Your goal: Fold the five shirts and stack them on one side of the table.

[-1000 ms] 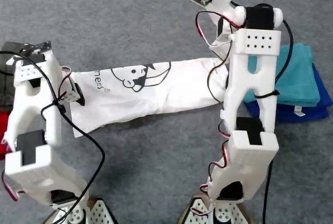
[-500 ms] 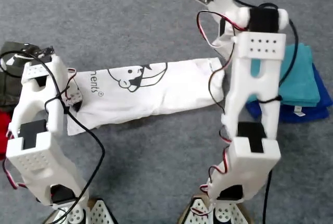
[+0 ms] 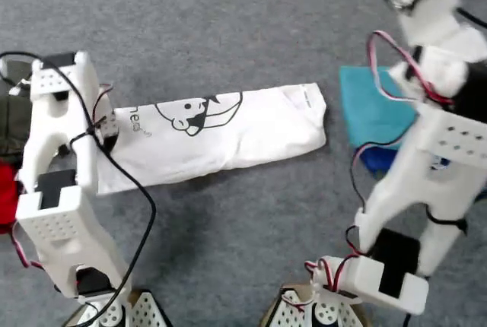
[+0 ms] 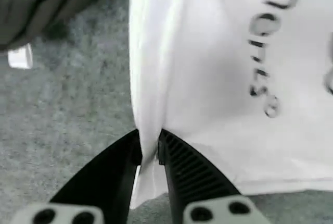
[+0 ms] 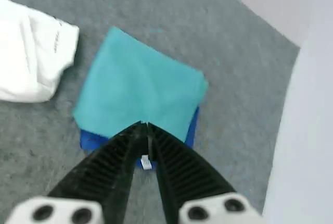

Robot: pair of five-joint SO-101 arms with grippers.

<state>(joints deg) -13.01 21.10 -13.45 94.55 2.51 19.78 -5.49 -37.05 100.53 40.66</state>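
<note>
**Left end effector (image 4: 150,148) pinches the white shirt (image 3: 221,133)**

It is clamped on the shirt's folded end; the shirt lies stretched across the middle of the desk (image 3: 228,38). The right end effector (image 5: 146,126), tips together and empty, appears to hover over the teal shirt (image 5: 140,86), which is stacked on a blue shirt (image 5: 89,139).

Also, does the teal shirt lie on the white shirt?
No, the teal shirt lies on a blue shirt, apart from the white shirt.

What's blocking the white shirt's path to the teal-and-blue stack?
Nothing lies on the grey mat between the white shirt and the stack. The right gripper, shut, hangs above the stack itself.
</note>
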